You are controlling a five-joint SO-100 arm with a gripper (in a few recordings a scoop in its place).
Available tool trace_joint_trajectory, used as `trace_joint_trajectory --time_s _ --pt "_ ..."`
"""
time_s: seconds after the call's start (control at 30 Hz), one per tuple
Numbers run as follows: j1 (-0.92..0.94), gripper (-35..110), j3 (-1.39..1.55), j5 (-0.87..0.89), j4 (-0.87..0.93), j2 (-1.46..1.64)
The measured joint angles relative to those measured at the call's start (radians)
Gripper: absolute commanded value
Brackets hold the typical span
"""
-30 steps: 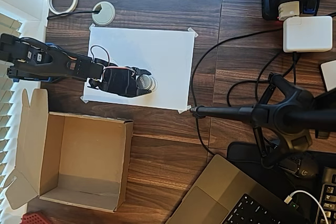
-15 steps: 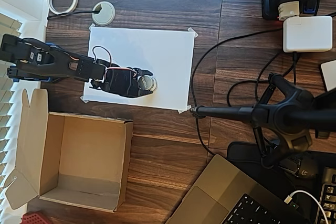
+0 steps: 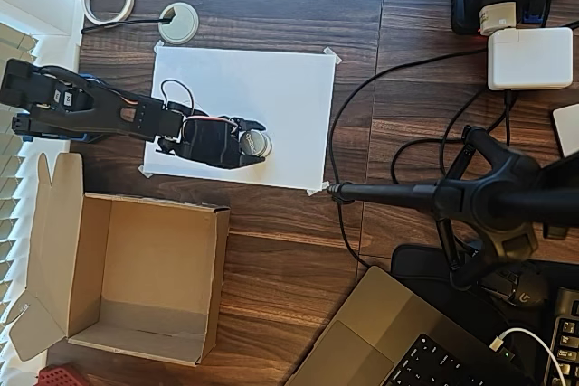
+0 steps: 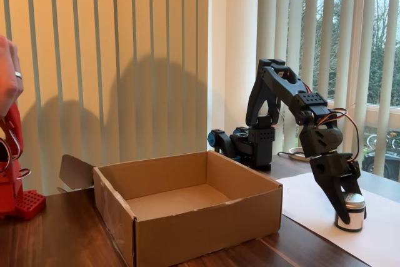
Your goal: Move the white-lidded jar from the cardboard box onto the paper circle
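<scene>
White-lidded jar (image 4: 350, 211) out of cardboard box (image 4: 187, 207), standing upright on white paper sheet (image 3: 271, 88) atop dark surface (image 3: 289, 250). End effector (image 3: 251, 143) clamped around jar, fingers down both sides (pencilled circle too faint to make out from here). Risk: jar set off-mark, or fingers dragging and tipping it on release if they open unevenly or lift early.
</scene>
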Motion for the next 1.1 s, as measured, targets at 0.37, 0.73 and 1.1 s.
trace_joint_trajectory --time_s 0.37,0.73,1.1 --pt "0.0 50 -0.002 -0.012 -0.009 0.0" --pt "0.0 64 0.0 -0.028 -0.041 0.031" --pt "0.002 55 0.021 0.167 -0.202 0.287"
